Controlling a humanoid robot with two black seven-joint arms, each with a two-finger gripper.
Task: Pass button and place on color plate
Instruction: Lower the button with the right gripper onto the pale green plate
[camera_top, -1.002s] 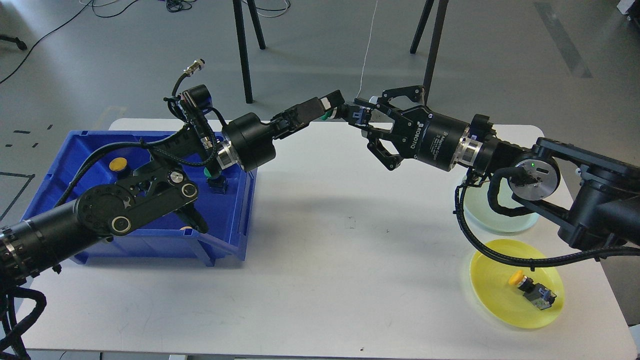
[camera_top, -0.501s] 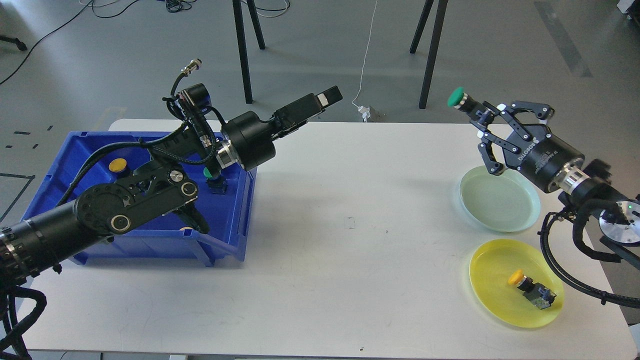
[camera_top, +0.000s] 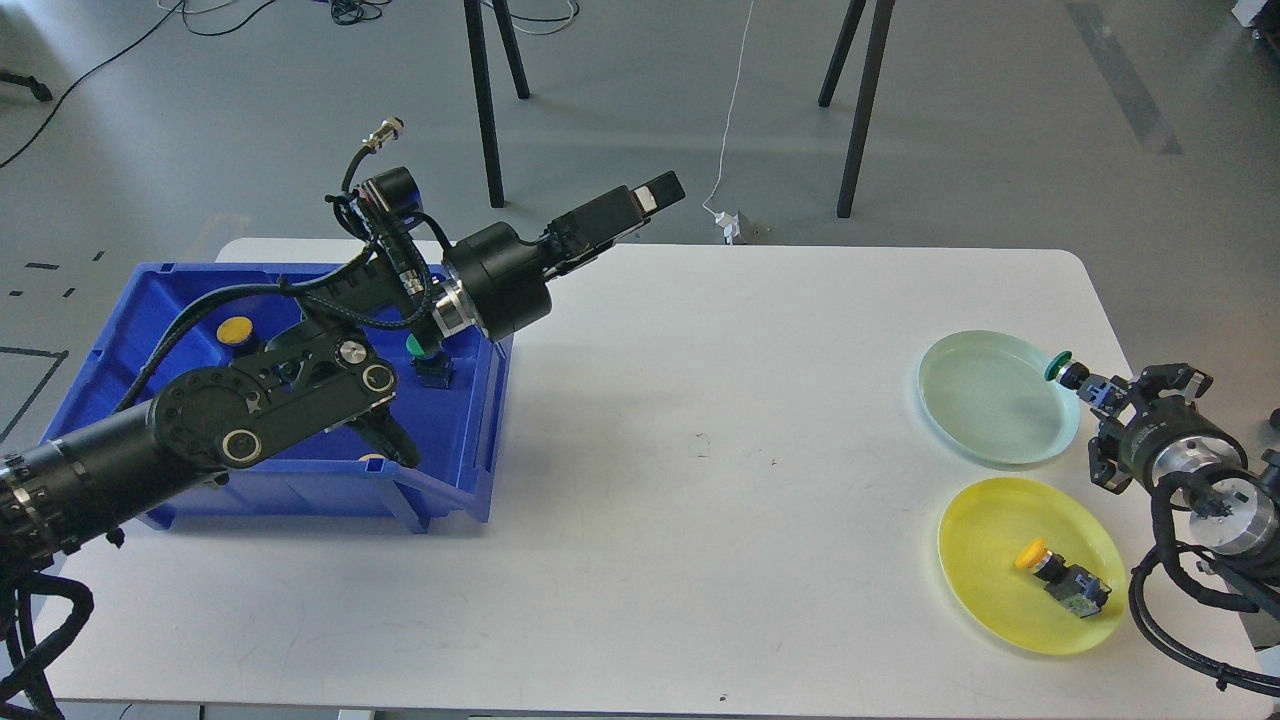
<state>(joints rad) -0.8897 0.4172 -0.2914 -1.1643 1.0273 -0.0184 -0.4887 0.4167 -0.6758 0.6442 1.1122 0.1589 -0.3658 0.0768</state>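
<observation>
My right gripper (camera_top: 1087, 386) is shut on a green-capped button (camera_top: 1058, 368) and holds it low at the right rim of the pale green plate (camera_top: 985, 400). The button's cap points toward the plate. A yellow plate (camera_top: 990, 540) in front of it holds a yellow-capped button (camera_top: 1060, 580) lying on its side. My left gripper (camera_top: 655, 195) is raised over the table's back edge, right of the blue bin (camera_top: 300, 480). It holds nothing, and its fingers are wide open.
The blue bin at the left holds a yellow button (camera_top: 237, 328) and a green button (camera_top: 422, 350), partly hidden by my left arm. Stand legs (camera_top: 488, 110) rise from the floor behind the white table (camera_top: 700, 480).
My right gripper took the green button from my left gripper. It carried the button right and down to the green plate's rim. The left arm stayed in place.
</observation>
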